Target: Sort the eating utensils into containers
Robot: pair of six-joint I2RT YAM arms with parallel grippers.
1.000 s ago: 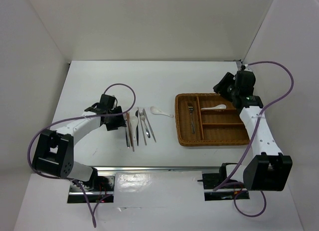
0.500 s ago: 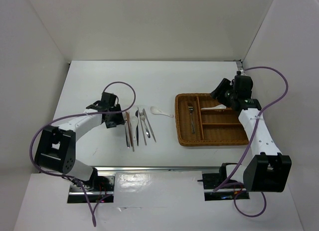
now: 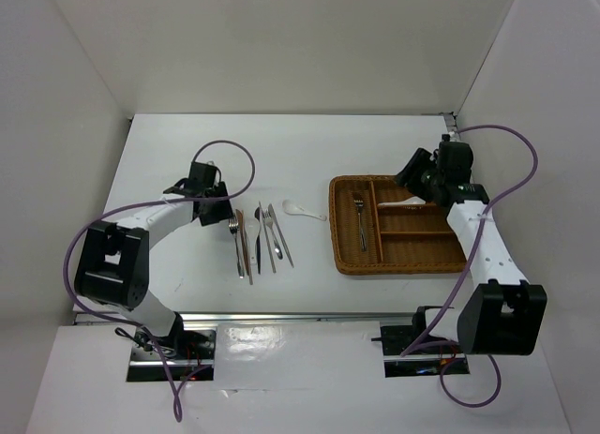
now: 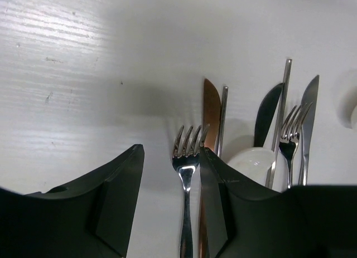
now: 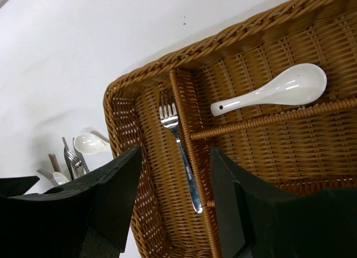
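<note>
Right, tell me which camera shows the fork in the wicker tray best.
The right wrist view: the fork lies large and unobstructed in the long compartment of the tray, tines and handle clear. The top external view shows the fork whole but tiny. The left wrist view misses it.

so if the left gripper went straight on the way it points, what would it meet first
Probably the fork lying on the table between the open jaws of the left gripper, though height above it is hard to judge.

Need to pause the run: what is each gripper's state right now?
Left gripper: open, silver metal fork lying between its fingers.
Right gripper: open, empty, over the brown woven wicker tray.
</note>
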